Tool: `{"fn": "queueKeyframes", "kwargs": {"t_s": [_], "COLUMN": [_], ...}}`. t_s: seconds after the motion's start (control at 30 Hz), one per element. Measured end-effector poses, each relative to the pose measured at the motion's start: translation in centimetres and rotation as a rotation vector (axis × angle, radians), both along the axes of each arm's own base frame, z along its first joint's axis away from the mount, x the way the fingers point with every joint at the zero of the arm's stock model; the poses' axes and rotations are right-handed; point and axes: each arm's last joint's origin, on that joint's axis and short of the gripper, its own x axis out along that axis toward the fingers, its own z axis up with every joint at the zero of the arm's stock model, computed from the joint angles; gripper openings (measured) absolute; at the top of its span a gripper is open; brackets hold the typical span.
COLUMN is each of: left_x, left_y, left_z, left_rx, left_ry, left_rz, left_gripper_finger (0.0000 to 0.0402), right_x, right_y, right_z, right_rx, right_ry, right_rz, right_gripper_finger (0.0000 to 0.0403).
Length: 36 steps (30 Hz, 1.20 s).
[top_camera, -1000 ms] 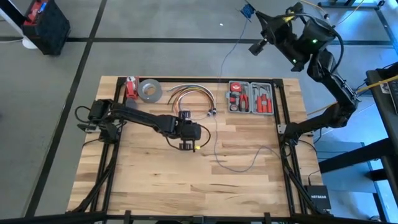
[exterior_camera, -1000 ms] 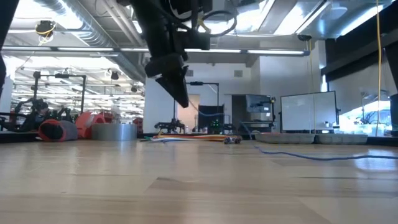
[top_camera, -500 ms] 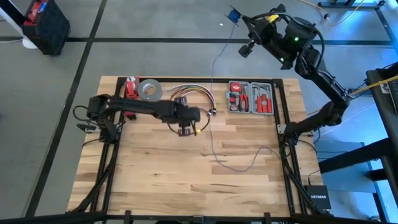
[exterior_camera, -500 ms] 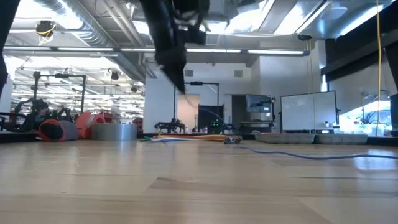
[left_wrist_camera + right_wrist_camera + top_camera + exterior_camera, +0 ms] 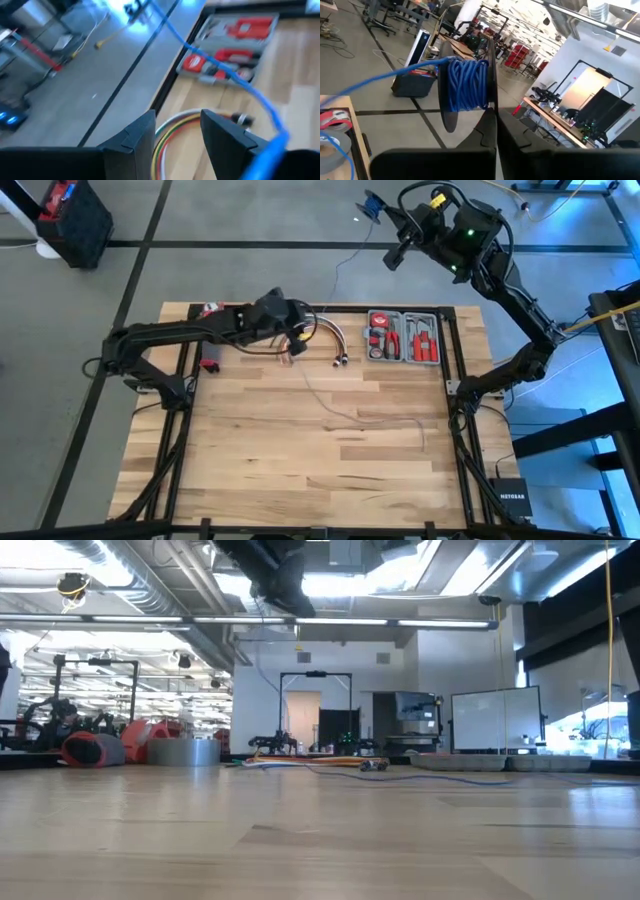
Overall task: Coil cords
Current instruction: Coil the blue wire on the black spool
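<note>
Right end effector (image 5: 385,218) is what I check first: it hangs high beyond the far edge of the counter (image 5: 260,450), over the grey floor, its two dark fingers (image 5: 490,132) pinched together on the rim of a black spool wound with blue cord (image 5: 465,90).

From that spool the thin bluish-grey cord (image 5: 345,255) runs down toward the far edge of the counter, passes by my left end effector (image 5: 293,340), then trails across the wood planks in a loose bend toward the right side (image 5: 400,420). In the left wrist view the cord (image 5: 220,70) shows as a blue line crossing in front of the fingers.

My left end effector sits near the far edge of the counter, above the arched bundle of orange, red and white cables (image 5: 325,335). Its jaws stand part open, and I see the coloured cables (image 5: 172,127) through the gap between the fingers (image 5: 137,135); nothing is clamped between them.

Just right of the bundle lies the open grey tool case with red-handled tools (image 5: 403,337), flat on the counter. A small red object (image 5: 211,363) lies near the left arm's base side.
</note>
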Motion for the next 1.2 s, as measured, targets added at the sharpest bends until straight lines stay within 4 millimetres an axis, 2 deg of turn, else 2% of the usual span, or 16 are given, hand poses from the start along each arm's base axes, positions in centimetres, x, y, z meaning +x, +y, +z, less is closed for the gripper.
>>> {"fn": "queueKeyframes", "kwargs": {"t_s": [0.47, 0.6, 0.73, 0.93, 1.2], "left_x": [0.3, 0.0, -0.7, -1.7, -1.9], "left_y": [-0.3, 0.6, 2.3, 4.5, 5.0], "left_z": [-2.6, -2.6, -2.4, -2.5, -2.7], "left_rx": [0.023, 0.012, -0.026, -0.115, -0.141], "left_ry": [-0.335, -0.427, -0.517, -0.583, -0.589], "left_rz": [-0.147, -0.106, -0.025, 0.088, 0.114], "left_gripper_finger": [0.0153, 0.0153, 0.0153, 0.0153, 0.0153], "right_x": [0.2, 0.1, 0.1, 0.4, 0.4], "right_y": [-0.5, -1.2, -2.1, -2.2, -2.2], "right_z": [-0.5, -1.1, -1.8, -2.0, -2.0], "right_rx": [0.013, 0.024, 0.036, 0.037, 0.042], "right_ry": [0.02, 0.036, 0.048, 0.024, 0.019], "right_rz": [-0.013, -0.034, -0.047, -0.018, -0.017], "right_gripper_finger": [0.0001, 0.0001, 0.0001, 0.0001, 0.0001]}}
